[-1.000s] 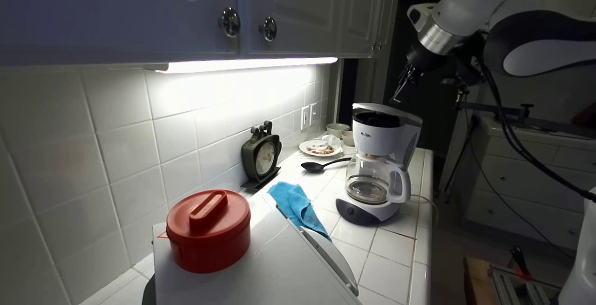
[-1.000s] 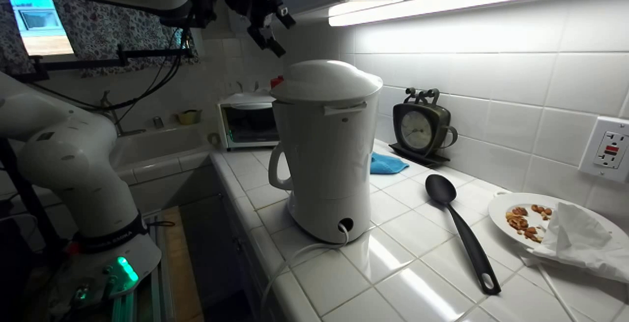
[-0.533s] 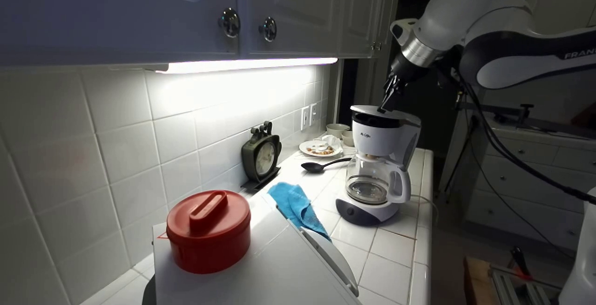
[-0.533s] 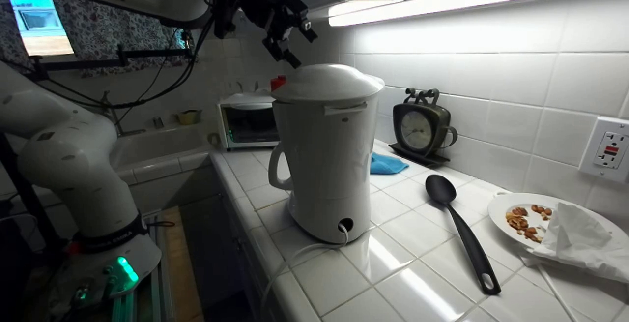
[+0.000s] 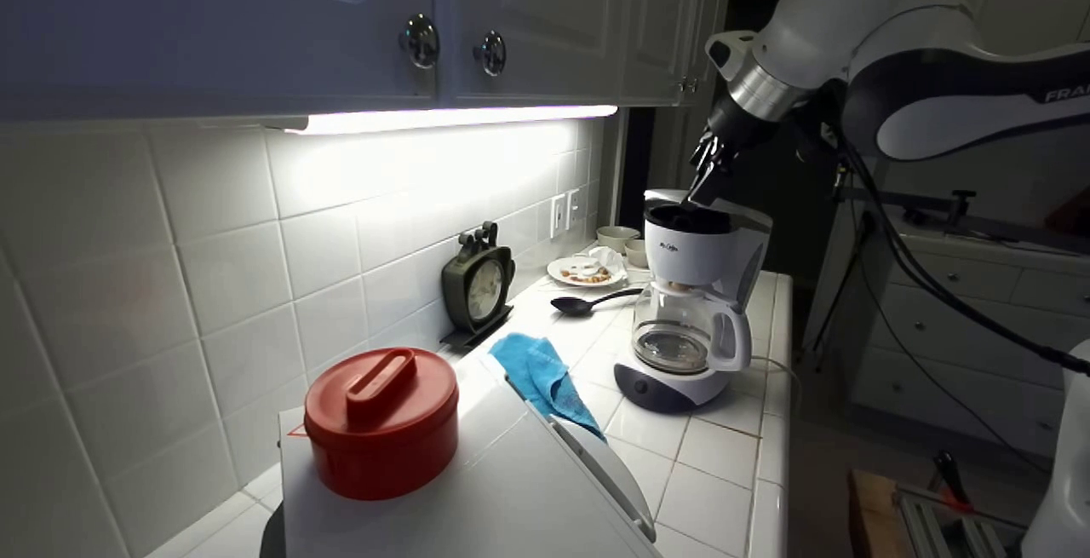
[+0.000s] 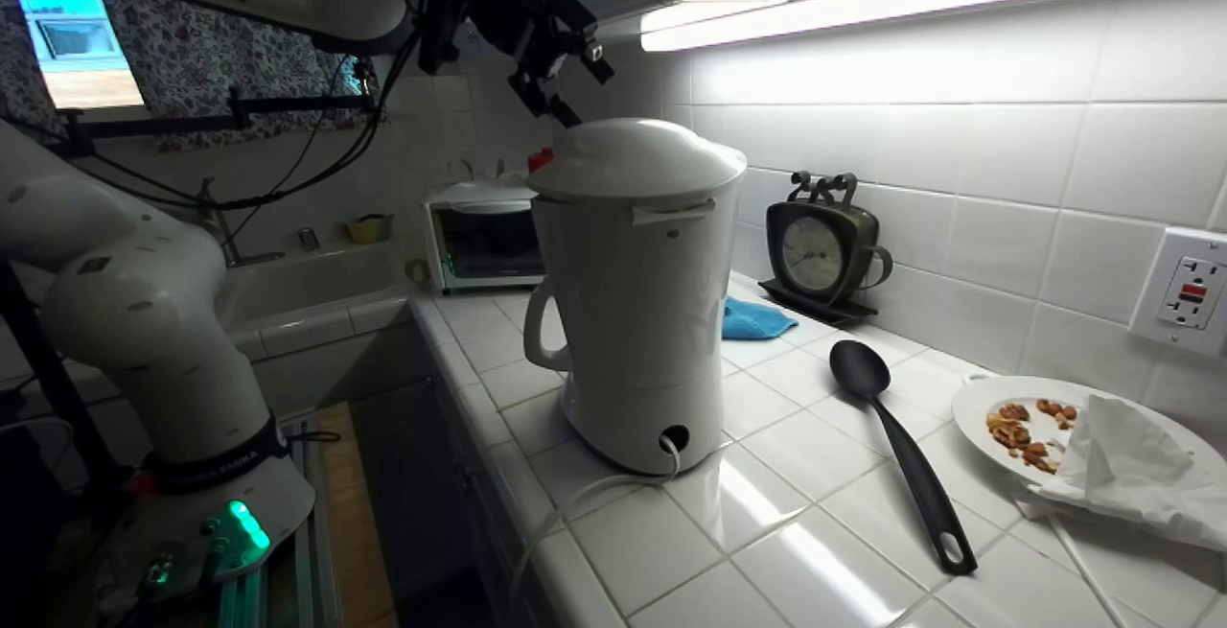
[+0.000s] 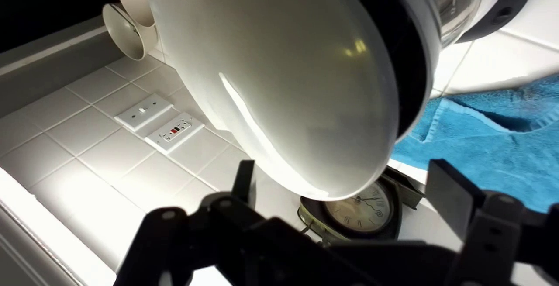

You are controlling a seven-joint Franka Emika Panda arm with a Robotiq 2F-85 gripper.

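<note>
Since the earlier frame my gripper (image 6: 583,91) has descended toward the coffee maker (image 5: 690,255), right of centre in an exterior view. Wrist view: cloth (image 7: 502,157) at right; lid (image 7: 279,89), upper centre, blocking part of the clock (image 7: 361,216), bottom centre. I report jaws spread, released; lid just beside their tips, contact undetermined.

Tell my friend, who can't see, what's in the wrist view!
The open gripper, at the bottom, stands near the edge of a big white coffee maker lid. A clock shows beyond the lid, a blue cloth at right, and a wall outlet at left.
</note>
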